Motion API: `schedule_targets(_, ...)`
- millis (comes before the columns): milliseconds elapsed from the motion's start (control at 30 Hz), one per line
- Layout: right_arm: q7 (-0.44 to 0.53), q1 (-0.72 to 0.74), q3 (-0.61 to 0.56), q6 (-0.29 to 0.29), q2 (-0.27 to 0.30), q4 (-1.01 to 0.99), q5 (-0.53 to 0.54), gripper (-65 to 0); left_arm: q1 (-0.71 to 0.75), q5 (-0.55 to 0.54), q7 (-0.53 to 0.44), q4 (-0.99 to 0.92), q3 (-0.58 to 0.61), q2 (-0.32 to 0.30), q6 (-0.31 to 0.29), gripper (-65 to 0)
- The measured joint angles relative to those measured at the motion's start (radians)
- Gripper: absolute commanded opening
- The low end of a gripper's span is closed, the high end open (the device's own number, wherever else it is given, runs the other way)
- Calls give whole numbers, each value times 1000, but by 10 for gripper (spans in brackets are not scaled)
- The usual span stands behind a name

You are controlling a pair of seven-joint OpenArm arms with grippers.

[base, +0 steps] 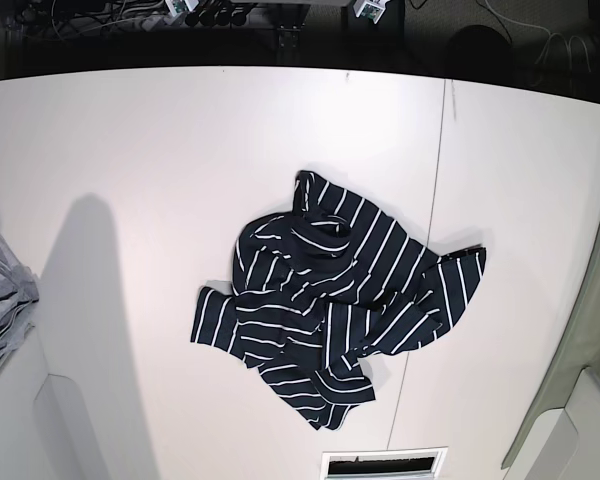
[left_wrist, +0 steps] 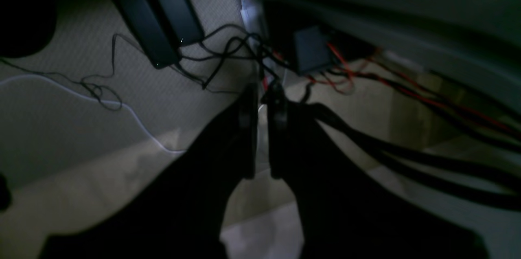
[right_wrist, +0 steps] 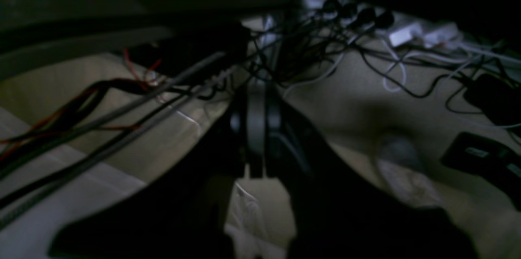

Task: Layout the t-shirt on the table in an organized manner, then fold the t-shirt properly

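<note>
One crumpled t-shirt (base: 335, 320) is lying mid-table (base: 160, 160), soft, light and limp.
Its outer hem edges are being judged the best holds; both fingers' pairs, hanging off-table, are clenched empty.

My left gripper (left_wrist: 261, 128) looks matte black, two broad flat jaws tapering to rounded tips. My right gripper (right_wrist: 255, 137) is equally black, with a paler grey strip down between its jaws.
</note>
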Motion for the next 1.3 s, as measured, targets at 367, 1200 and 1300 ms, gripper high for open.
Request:
schedule_targets(367,-7,-257,-3,45,122,450,112,-650,232,3,24,438,-229,-19,-177,-594)
schedule_targets(1200,-152,15,71,52,113,1066,171,-508,330,-39,206,1159,-353,-257,-179,-327)
schedule_targets(1300,-151,131,71,51,62,983,131,-342,267,-45,209,1157,-342,-258,-179,-325)
